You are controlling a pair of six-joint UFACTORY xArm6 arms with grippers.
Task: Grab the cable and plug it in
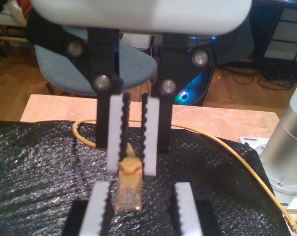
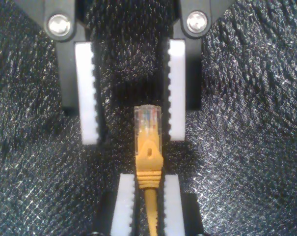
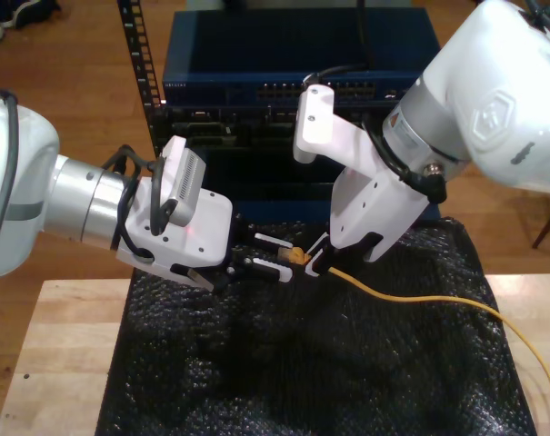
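Observation:
The yellow-orange cable (image 3: 438, 300) ends in a clear plug (image 2: 147, 118). My second gripper (image 2: 146, 178) is shut on the cable's yellow boot just behind that plug. It belongs to the arm on the exterior view's right (image 3: 313, 263), and the cable trails away from it across the mat. Facing it from the exterior view's left is my first gripper (image 1: 142, 189), which is open. The plug (image 1: 128, 194) points in between its white toothed fingers (image 1: 100, 206) and touches neither of them. Both grippers hover well above the black mat (image 3: 302, 363).
A blue network switch (image 3: 293, 82) with a row of ports sits in the rack behind the mat. The mat lies on a wooden table (image 3: 56, 345). The cable's far end (image 1: 295, 226) rests by an arm's metal base (image 1: 285, 147). An office chair (image 1: 133, 64) stands beyond the table.

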